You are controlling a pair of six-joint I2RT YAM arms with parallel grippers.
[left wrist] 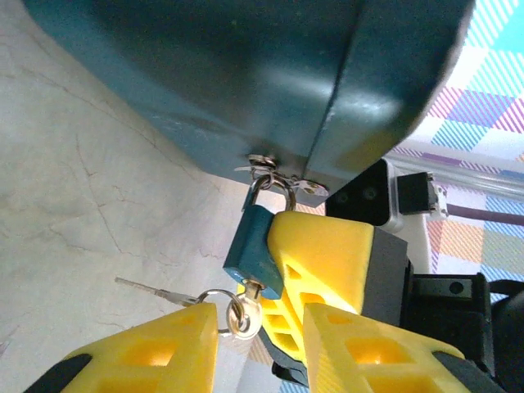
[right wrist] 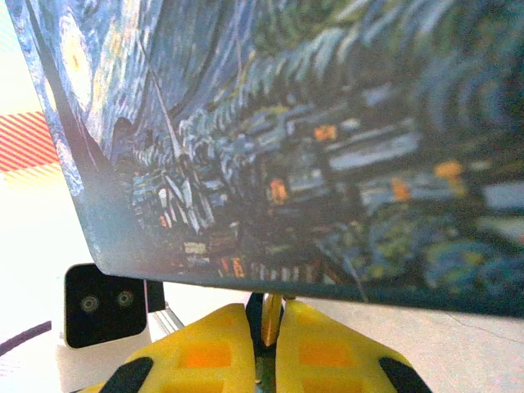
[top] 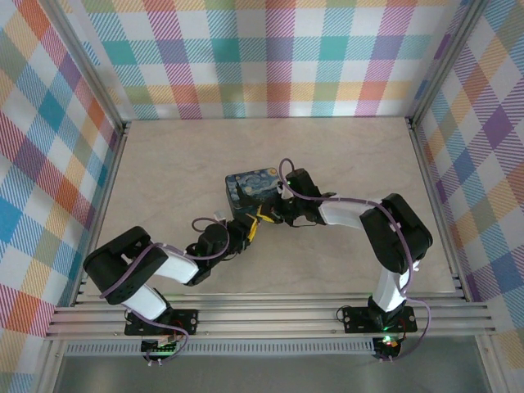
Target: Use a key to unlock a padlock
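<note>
A small teal padlock hangs by its shackle from the hasp of a dark-blue tin printed with a night-sky painting. My right gripper is shut on the padlock's body, and one of its yellow fingers shows in the left wrist view. A silver key is stuck in the padlock's underside, with a ring and a second key hanging off it. My left gripper is open just below, the key's head in the gap between its fingers, and the ring rests against the left finger.
The tin stands in the middle of the beige table and looms over both wrist cameras. Plaid walls with metal rails close in the table on three sides. Both arms meet at the tin's near edge.
</note>
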